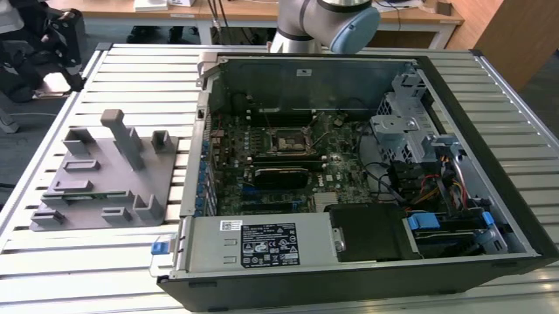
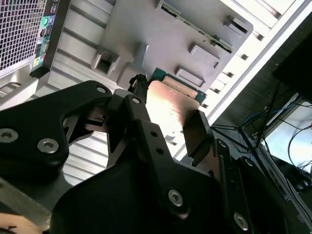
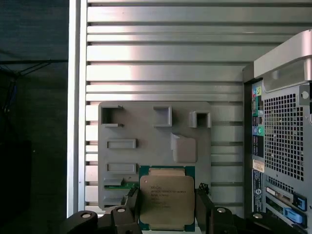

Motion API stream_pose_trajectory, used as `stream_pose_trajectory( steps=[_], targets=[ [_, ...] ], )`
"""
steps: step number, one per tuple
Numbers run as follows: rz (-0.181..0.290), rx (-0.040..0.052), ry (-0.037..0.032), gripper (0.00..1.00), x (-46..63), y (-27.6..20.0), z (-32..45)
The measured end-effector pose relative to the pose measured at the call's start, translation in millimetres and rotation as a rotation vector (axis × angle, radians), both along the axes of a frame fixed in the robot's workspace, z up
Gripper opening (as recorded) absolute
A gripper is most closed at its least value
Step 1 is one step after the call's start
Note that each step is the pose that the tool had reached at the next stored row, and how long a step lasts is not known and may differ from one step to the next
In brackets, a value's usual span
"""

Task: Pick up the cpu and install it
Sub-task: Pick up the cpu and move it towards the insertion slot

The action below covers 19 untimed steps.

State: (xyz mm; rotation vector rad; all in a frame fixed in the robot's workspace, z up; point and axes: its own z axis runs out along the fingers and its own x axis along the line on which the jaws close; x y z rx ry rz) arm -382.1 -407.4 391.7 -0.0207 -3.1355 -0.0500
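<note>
We hold the flat, square, silvery-topped cpu [image 3: 166,204] clamped by two opposite edges between the fingers of our black gripper [image 3: 166,195], over the grey plastic fixture plate [image 3: 146,122] beside the open computer case [image 3: 280,136].

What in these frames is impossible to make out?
First wrist view: one edge of the cpu, cut off by the picture border.
Second wrist view: the cpu's sides, hidden by fingers of the gripper.
Exterior view: the motherboard socket, too small to tell if empty; the arm, cut off at the top edge.
</note>
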Motion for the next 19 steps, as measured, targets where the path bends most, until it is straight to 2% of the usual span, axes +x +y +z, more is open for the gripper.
stream_pose_trajectory(
  steps=[19],
  targets=[
    [0.0, 0.0, 0.0, 0.54, 16.3, 0.0, 0.0]
  ],
)
